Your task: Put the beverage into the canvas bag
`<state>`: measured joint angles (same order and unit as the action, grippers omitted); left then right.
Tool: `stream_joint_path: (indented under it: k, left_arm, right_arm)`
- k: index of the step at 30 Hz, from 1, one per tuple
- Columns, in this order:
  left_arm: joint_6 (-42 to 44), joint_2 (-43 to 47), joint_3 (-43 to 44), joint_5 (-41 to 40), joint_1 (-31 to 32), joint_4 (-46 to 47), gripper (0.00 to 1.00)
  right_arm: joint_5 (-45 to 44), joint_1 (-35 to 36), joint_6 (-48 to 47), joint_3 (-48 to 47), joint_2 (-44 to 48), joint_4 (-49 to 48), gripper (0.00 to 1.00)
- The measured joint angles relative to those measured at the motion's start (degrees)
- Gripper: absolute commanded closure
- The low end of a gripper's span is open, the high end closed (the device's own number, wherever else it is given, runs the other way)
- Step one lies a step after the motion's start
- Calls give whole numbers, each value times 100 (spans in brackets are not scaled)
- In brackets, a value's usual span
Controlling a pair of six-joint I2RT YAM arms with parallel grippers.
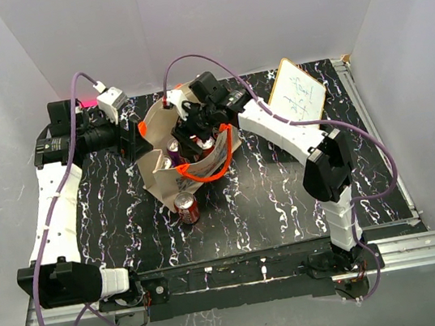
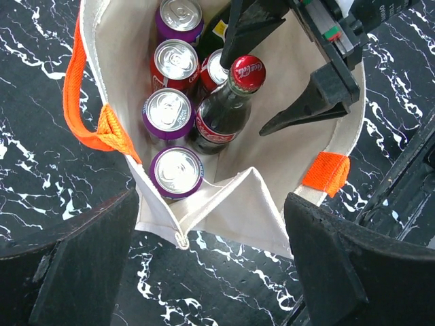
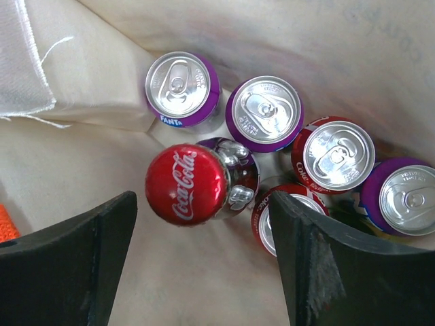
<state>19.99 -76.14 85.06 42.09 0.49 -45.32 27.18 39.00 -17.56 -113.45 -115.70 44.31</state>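
Five round metal cans (image 3: 265, 112), purple Fanta and red, stand in your beige canvas bag (image 2: 224, 210) beside a glass Coca-Cola bottle (image 3: 187, 185) with a white-lettered red cap. Your right gripper (image 3: 204, 197) hangs spread above that cap. Your left gripper (image 2: 211, 197) gapes either side of the bag's folded corner.

Both my arms share one build: white shell links joined by blocky black joints. On the left arm (image 1: 52, 208) and the right arm (image 1: 281, 125) alike, a purple cable (image 1: 75, 143) loops free from the base up to a small white camera housing (image 1: 114, 102) at the wrist. The left gripper (image 2: 211, 200) has broad, matte black fingers (image 2: 75, 268), wedge-shaped and grainy. The right gripper (image 3: 202, 197) matches, with one finger scuffed pale along its edge. From my left wrist camera I see a small green and red marking (image 2: 327, 30) on its body.
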Motion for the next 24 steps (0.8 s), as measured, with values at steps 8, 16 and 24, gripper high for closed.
stream_joint_path:
  k: [8, 16, 24]
  left_arm:
    - [144, 2, 321, 177, 0, 13, 17]
    - [1110, -11, 1064, 136, 597, -570, 18]
    - [2282, -125, 1456, -358, 1851, -1572, 19]
  right_arm:
    - [177, -90, -9, -114, 48, 205, 8]
    - [247, -748, 107, -166, 610, 214, 8]
    - [74, -1353, 420, -94, 1381, 133, 8]
